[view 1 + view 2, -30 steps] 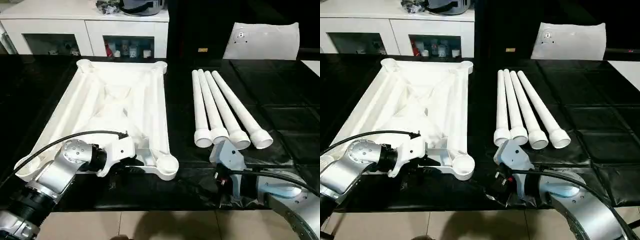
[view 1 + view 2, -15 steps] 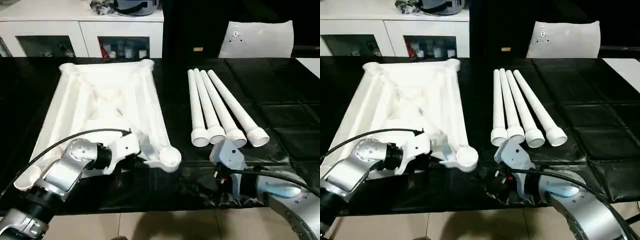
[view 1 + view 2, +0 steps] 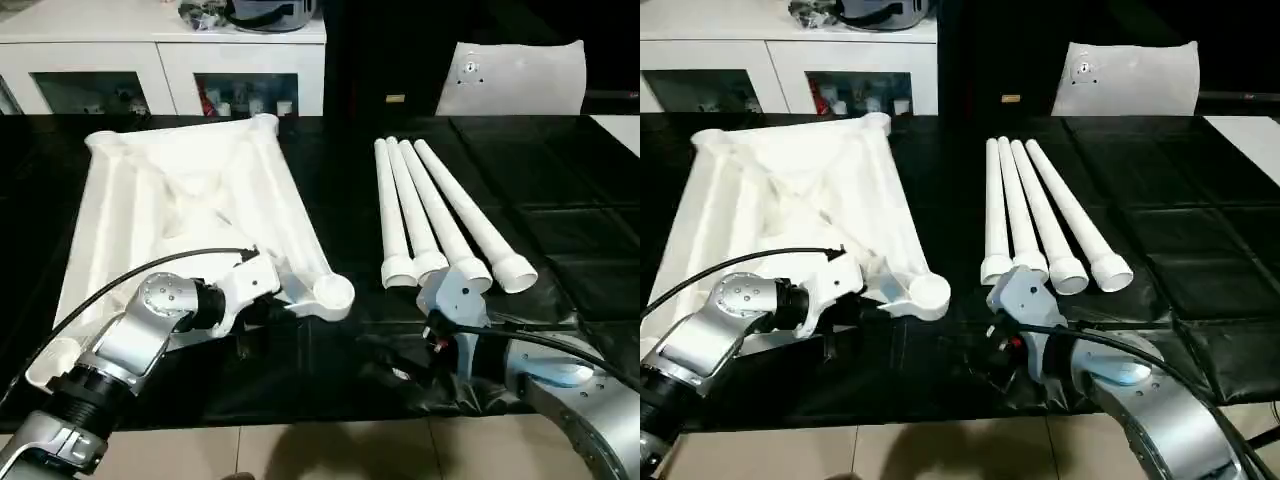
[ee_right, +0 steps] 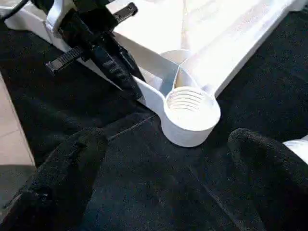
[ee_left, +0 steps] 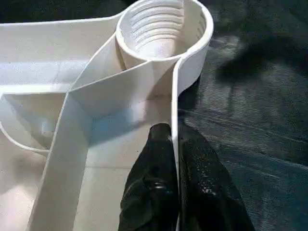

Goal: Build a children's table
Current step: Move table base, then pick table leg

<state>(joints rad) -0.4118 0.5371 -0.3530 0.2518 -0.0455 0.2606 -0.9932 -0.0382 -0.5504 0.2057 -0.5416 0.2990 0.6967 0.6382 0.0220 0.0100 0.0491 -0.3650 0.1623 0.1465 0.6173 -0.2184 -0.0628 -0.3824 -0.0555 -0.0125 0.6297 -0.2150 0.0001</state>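
Tabletop rim clamped between left fingers; right fingers apart, nearby.

Black table with a grid of seams takes up most of the room, white glass-door cabinet at 11 o'clock, beige tiled floor down at 6.

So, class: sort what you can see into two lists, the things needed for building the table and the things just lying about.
For the job:
- tabletop, its rim pinched by the left gripper
- four legs
- right gripper, open

Lying about:
- white sheet
- cabinet with clutter on top
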